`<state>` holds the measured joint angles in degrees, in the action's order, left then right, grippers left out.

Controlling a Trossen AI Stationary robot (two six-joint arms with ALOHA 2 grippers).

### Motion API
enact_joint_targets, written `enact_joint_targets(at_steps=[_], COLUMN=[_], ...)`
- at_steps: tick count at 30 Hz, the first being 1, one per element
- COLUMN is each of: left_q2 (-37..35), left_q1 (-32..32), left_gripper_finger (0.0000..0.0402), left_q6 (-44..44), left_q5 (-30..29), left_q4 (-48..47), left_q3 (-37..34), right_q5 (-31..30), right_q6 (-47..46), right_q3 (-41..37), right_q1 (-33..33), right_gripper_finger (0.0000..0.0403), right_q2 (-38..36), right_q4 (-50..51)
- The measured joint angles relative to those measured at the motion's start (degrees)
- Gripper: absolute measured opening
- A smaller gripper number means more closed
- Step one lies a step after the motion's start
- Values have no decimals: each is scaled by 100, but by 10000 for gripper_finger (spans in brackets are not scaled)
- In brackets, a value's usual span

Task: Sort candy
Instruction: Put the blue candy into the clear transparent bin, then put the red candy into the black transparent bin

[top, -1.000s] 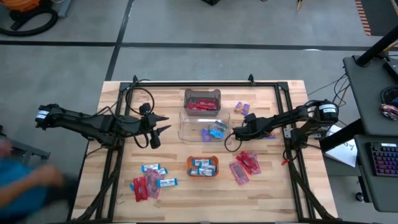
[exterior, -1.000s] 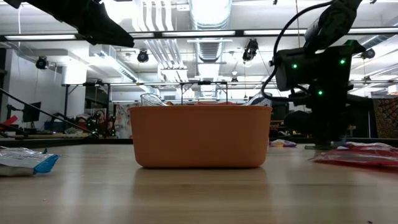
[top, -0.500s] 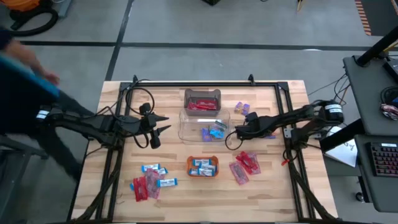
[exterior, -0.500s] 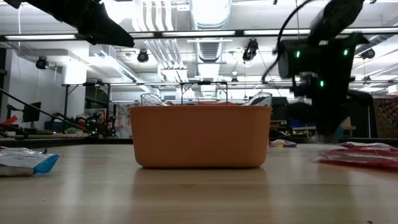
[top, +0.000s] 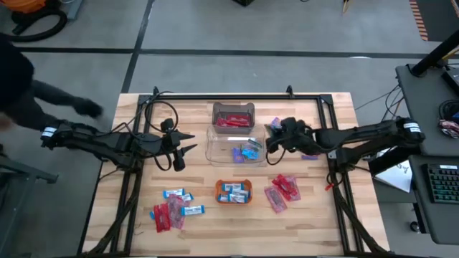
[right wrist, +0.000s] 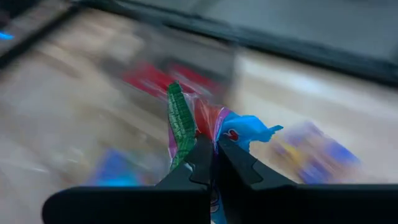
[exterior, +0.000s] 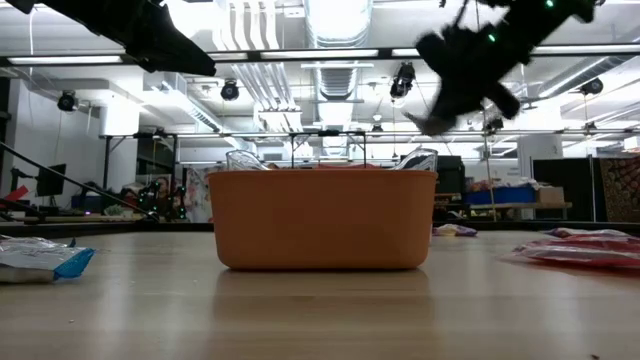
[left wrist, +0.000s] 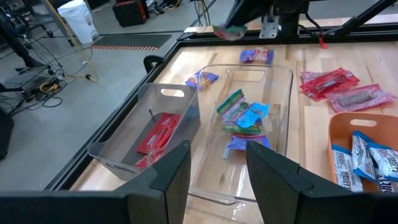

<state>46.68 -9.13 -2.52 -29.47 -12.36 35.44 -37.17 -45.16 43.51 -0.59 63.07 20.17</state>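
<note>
My right gripper (top: 271, 143) hangs in the air over the right end of the middle clear bin (top: 215, 150), shut on one candy (right wrist: 214, 127) in a green, red and blue crinkly wrapper. In the low view that gripper (exterior: 432, 118) is well above the table. My left gripper (top: 188, 141) waits open, left of the bins and above the table, holding nothing. The middle bin holds blue and purple candy (left wrist: 242, 121). The far bin (top: 233, 115) holds red packets. Blue-and-white bars lie in the orange tray (top: 234, 191). My right gripper pinches the candy between its two fingertips (right wrist: 239, 165) at the wrapper's lower part (right wrist: 208, 142). The green crimped end and the blue end stick out past the fingers. The gripper slants downward from the table's right side, and the candy is lifted clear of the table.
Loose red packets (top: 282, 190) lie at the near right, and a mixed red and blue-white heap (top: 172, 208) at the near left. Purple sweets (top: 280, 125) lie by the far bin's right. A black frame rail (top: 222, 95) runs along the far edge. A person's arm (top: 43, 100) shows at the left.
My right gripper has shut on a candy down at the table just right of the middle bin. It has then risen with it, clear of the table, drifting a little toward the far edge. A person has moved past at the table's left.
</note>
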Motion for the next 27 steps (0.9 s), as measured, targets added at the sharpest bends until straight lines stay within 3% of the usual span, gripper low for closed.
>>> enact_joint_targets(at_steps=[5,9,17,22,27], left_q2=[0,0,2,2,2], left_q1=[0,0,0,0,0], left_gripper_finger=[139,139,139,139,139], left_q6=[0,-10,-14,-105,-294], left_q5=[0,0,1,2,2], left_q4=[2,0,0,-6,-35], left_q3=[0,0,0,0,0], right_q5=[68,304,315,317,600], right_q6=[1161,1581,1519,1539,1660], right_q3=[0,30,223,310,310], right_q1=[-70,-37,25,23,20], right_gripper_finger=[9,20,117,174,204], right_q2=[428,930,1565,1565,1412], right_q4=[-1937,-2721,-2806,-2788,-2759])
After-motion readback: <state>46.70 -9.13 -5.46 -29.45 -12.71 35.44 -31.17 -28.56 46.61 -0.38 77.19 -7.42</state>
